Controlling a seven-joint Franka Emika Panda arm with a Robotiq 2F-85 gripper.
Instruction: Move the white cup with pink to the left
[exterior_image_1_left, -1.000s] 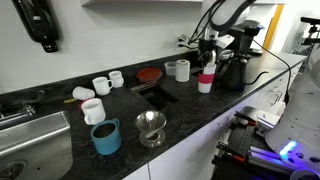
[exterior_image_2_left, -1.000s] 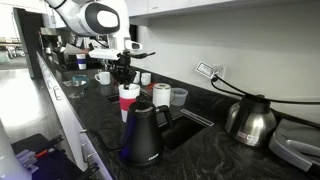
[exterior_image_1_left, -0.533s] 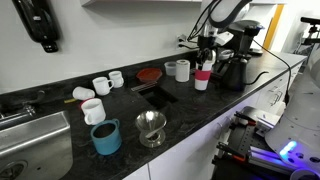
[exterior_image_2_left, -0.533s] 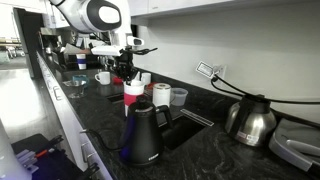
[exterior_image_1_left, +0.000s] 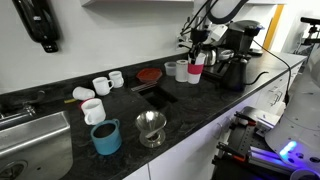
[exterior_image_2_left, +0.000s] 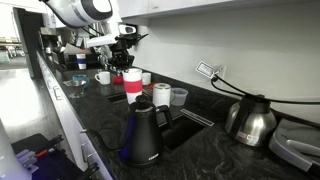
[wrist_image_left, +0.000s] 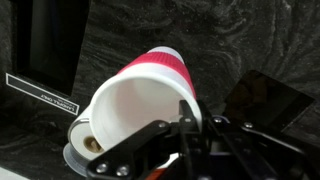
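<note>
Blue mug (exterior_image_1_left: 106, 137), metal dripper (exterior_image_1_left: 151, 128) (near sink (exterior_image_1_left: 35, 140))

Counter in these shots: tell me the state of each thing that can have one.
white cup with pink: empty, held by its rim.
pincer: shut on the cup's rim.
blue mug: upright.
white mug: upright.
black kettle: upright.
steel kettle: upright, lid on.

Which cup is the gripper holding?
The white cup with pink: only it bears a pink band, and the gripper clamps its rim; the plain white mugs stand untouched.
</note>
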